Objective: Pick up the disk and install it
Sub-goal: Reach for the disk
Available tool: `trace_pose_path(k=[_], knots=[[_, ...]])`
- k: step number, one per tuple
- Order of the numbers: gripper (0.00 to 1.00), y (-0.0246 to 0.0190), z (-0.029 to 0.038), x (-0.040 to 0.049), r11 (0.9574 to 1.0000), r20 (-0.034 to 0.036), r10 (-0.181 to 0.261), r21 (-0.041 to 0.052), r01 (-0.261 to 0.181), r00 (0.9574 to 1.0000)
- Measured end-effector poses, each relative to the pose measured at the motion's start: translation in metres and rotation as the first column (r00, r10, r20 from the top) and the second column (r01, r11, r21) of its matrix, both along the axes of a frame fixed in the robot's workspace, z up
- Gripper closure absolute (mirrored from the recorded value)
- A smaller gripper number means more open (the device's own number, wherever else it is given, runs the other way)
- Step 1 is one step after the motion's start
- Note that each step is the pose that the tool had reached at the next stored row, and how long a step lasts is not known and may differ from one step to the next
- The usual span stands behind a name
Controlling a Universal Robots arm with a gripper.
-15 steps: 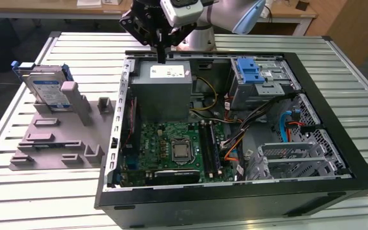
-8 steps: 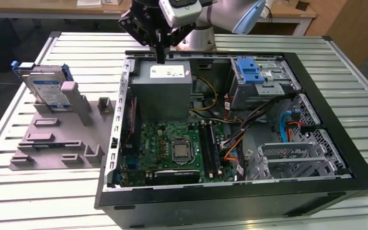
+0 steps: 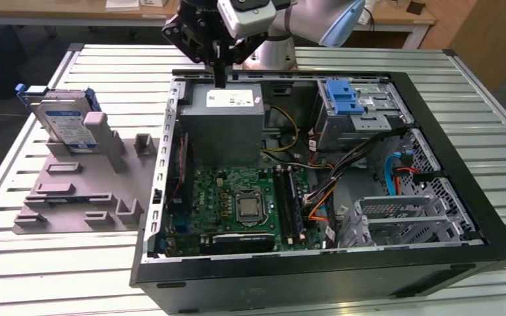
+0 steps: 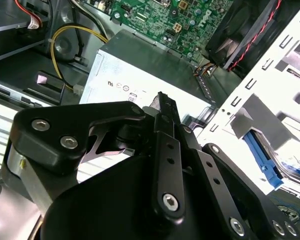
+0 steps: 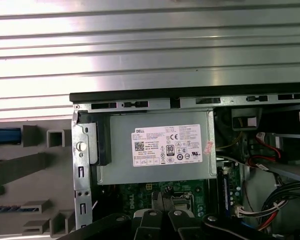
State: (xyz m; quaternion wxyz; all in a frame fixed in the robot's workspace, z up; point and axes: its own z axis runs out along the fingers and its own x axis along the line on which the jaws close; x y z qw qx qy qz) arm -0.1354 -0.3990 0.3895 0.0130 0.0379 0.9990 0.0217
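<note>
The disk [image 3: 64, 122], silver with a white-and-blue label in a blue caddy, stands upright in a grey holder [image 3: 86, 191] on the table, at the exterior view's left of the open computer case [image 3: 323, 178]. Its blue edge [image 5: 4, 136] also appears in the first wrist view, and a blue strip of it [image 4: 262, 155] in the second. My gripper [image 3: 221, 74] hangs over the back rim of the case, above the grey power supply box [image 3: 222, 125], well apart from the disk. Its fingers [image 4: 163, 102] are shut together with nothing between them.
Inside the case lie the green motherboard [image 3: 235, 204], loose cables [image 3: 323, 164], a drive bay with a blue ridged latch [image 3: 345, 99] and a metal drive cage [image 3: 402, 217]. The slatted metal table [image 3: 464, 85] surrounds the case. A wooden bench stands behind.
</note>
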Motion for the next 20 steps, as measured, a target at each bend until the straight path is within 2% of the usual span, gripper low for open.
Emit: trace_pose_path(k=[20], knots=[[0.89,0.0,-0.0016,-0.0052,1.0,-0.0005,0.0,0.0,0.0,1.0]])
